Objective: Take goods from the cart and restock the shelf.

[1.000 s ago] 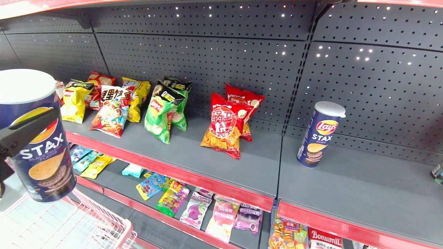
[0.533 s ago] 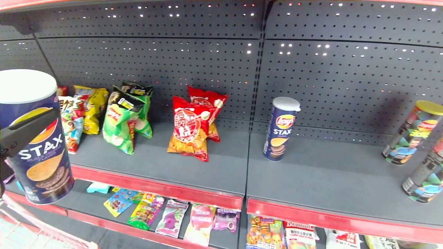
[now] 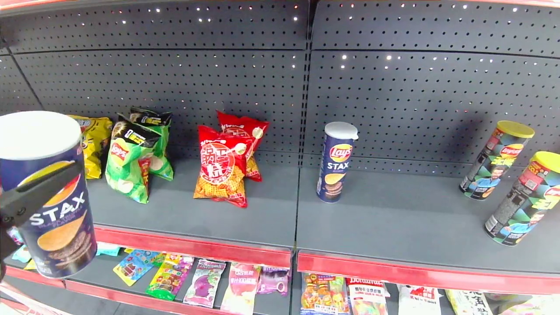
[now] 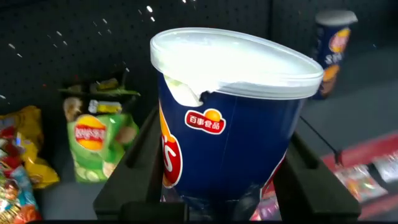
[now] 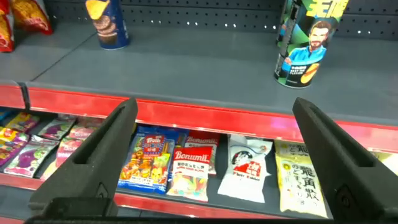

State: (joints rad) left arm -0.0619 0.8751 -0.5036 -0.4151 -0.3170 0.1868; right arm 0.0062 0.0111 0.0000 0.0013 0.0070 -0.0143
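As L gripper [image 4: 225,177] grips can [image 3: 57,218], twin [image 3: 336,162] stands near red bags [image 3: 223,168].

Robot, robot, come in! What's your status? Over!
Left tool shut on blue chip can, upright before the shelf. Right tool open, holding nothing. Matching can stands on shelf; path there looks open.

Shop: pegboard-backed shelf [image 3: 393,218] stocked w/ snack bags [image 3: 221,168] & chip cans [image 3: 336,162].

Matt perforated metal shelf [image 3: 385,218], glossy chip bags [image 3: 221,168], plastic-lidded can [image 3: 48,192]
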